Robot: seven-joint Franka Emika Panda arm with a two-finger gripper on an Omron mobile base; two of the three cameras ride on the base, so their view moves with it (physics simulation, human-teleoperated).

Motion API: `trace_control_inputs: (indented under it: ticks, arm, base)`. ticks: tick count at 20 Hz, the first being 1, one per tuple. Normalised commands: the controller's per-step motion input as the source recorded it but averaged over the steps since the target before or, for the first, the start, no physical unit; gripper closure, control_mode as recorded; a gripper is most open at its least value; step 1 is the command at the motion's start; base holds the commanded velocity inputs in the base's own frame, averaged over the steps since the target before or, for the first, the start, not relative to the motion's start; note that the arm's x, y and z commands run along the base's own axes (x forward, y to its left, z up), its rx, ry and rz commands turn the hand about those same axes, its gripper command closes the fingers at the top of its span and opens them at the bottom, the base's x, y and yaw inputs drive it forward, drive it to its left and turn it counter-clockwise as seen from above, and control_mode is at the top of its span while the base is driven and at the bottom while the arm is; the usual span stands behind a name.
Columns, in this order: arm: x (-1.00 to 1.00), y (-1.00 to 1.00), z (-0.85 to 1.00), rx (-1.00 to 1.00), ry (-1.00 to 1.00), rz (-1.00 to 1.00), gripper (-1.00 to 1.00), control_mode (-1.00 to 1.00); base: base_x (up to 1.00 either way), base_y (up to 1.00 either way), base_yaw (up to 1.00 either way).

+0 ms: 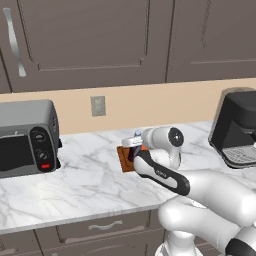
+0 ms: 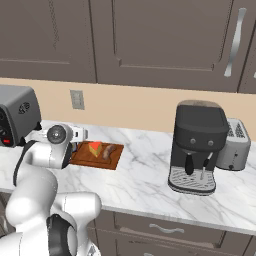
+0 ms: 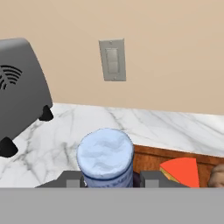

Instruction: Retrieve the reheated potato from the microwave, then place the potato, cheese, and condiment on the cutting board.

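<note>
The condiment bottle (image 3: pixel 105 158), with its pale bluish cap towards the camera, sits between the fingers of my gripper (image 3: pixel 111 180), which is shut on it. The gripper (image 2: pixel 81 134) hangs over the left end of the reddish-brown cutting board (image 2: pixel 116 155). On the board lie the orange cheese wedge (image 2: pixel 95 149) and, right of it, the brown potato (image 2: pixel 108 152). The hand view shows the cheese (image 3: pixel 181 171) and the edge of the potato (image 3: pixel 217 177) to the bottle's right. My arm hides most of the board (image 1: pixel 124 160) in the left base view. The microwave is out of view.
A silver toaster oven (image 1: pixel 25 140) with round knobs stands on the marble counter, left of the board. A black coffee machine (image 2: pixel 196 147) and a silver toaster (image 2: pixel 235 145) stand to the right. A light switch (image 3: pixel 113 60) is behind the board.
</note>
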Motion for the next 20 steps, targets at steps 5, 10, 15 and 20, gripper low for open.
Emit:
trace_control_inputs:
  ticks: [5, 10, 15, 20]
  arm:
    - [0.00, -0.09, -0.14, 0.00, 0.04, 0.00, 1.00, -1.00]
    - [-0.04, -0.08, -0.17, 0.00, 0.01, 0.00, 1.00, -1.00]
    - [-0.01, -0.03, -0.20, 0.00, 0.00, 0.00, 1.00, -1.00]
    - [0.00, 0.00, -0.22, 0.00, 0.00, 0.00, 1.00, -1.00]
  base:
    - [0.00, 0.00, 0.00]
    - [0.00, 0.00, 0.00]
    - [0.00, 0.00, 0.00]
    - [0.00, 0.00, 0.00]
